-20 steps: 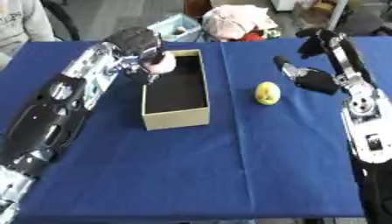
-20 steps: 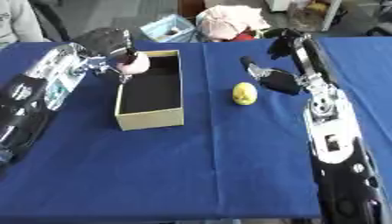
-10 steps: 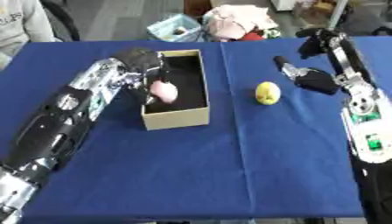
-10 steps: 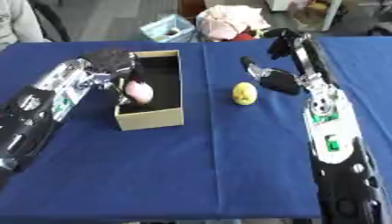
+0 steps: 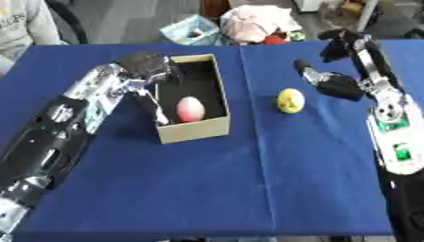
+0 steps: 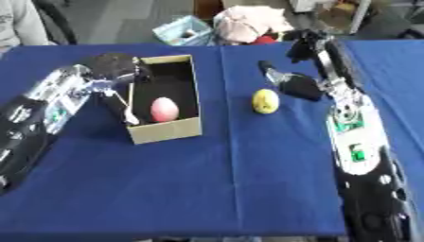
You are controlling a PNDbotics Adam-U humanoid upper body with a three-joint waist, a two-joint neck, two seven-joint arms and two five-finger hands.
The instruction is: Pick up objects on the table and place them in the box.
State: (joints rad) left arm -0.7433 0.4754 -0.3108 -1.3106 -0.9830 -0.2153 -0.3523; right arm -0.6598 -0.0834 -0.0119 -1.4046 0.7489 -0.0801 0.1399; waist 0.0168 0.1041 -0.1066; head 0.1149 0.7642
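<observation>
An open cardboard box (image 5: pixel 195 132) stands left of centre on the blue table (image 5: pixel 248 184). A pink egg-shaped object (image 5: pixel 189 108) lies inside it, near the front. My left hand (image 5: pixel 142 64) hovers at the box's far left corner, open and holding nothing, with its fingers hanging down along the left wall. A yellow rounded object (image 5: pixel 290 100) sits on the cloth to the right of the box. Just beyond and to the right of it is my right hand (image 5: pixel 340 86), open and not touching it.
Past the table's far edge stand a pale blue basket (image 5: pixel 190 30) and a heap of pink and white cloth (image 5: pixel 261 21). My left forearm (image 5: pixel 75 118) lies along the table's left side, and my right forearm (image 5: pixel 389 123) along its right edge.
The left hand let go of the pink object, which dropped into the box, and then drew back to the box's left wall. The right arm has stayed put.
</observation>
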